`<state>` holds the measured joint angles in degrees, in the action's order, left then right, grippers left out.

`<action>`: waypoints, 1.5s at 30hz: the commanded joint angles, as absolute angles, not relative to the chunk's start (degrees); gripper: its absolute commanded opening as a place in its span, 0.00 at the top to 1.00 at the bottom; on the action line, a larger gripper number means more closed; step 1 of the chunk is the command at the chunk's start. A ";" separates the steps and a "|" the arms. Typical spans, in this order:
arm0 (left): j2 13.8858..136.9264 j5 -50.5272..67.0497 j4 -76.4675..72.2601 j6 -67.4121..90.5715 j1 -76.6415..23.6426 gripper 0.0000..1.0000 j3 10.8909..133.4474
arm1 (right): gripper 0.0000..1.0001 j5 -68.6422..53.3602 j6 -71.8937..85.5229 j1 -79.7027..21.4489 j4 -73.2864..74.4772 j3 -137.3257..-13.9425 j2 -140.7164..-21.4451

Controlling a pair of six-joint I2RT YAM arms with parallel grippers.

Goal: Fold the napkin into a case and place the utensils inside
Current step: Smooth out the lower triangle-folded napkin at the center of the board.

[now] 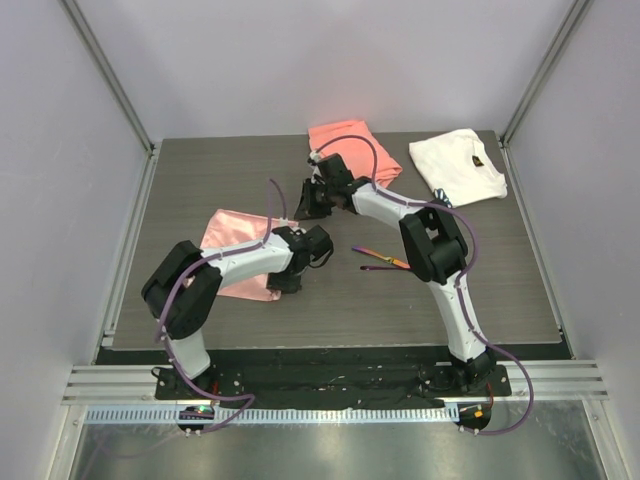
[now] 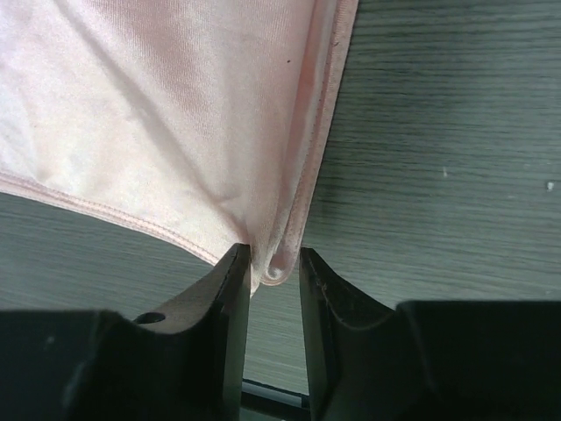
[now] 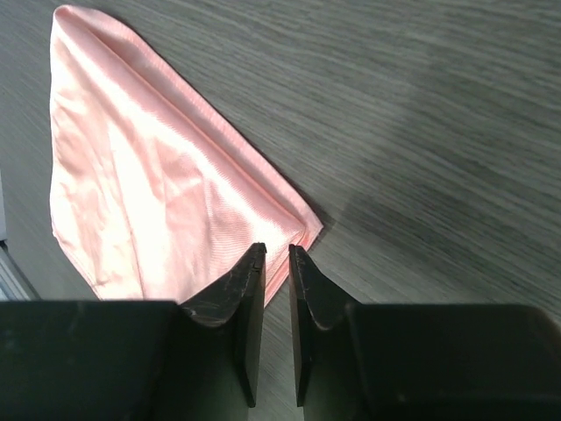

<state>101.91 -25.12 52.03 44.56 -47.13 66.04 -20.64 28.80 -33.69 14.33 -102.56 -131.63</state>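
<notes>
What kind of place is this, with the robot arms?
Probably a robot test booth in a lab, not a home. A left arm and a right arm are bolted to a metal rail, and plain white walls on metal posts surround one table.

L arm (image 1: pixel 240 262) & R arm (image 1: pixel 455 305): white links w/ bulky black joint housings, purple cables looped alongside, black base plates. Matte-black wedge end effector fingers (image 2: pixel 223 324), tips scuffed.
</notes>
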 commanded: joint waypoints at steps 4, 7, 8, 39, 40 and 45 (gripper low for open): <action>99.58 -23.82 50.28 45.53 -47.28 0.66 64.60 | 0.73 -22.59 29.88 -35.33 13.89 -102.39 -130.25; 99.49 -23.64 49.66 46.14 -47.29 0.66 62.93 | 0.69 -21.98 30.50 -35.59 13.80 -102.39 -131.22; 99.41 -23.64 49.31 46.23 -47.20 0.66 62.58 | 0.69 -21.97 30.93 -35.51 13.80 -102.57 -131.66; 95.10 -22.50 45.52 46.49 -44.38 0.60 56.95 | 0.61 -18.11 30.59 -37.53 14.94 -99.58 -127.88; 95.36 -22.85 45.61 46.58 -44.47 0.62 56.78 | 0.61 -18.11 30.50 -37.62 14.85 -99.58 -127.79; 95.98 -23.29 45.35 46.76 -44.38 0.66 57.13 | 0.64 -18.98 31.64 -38.14 14.15 -99.23 -128.06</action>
<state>95.42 -21.12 46.15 46.24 -44.47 56.75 -18.70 30.46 -37.26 15.46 -99.42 -131.72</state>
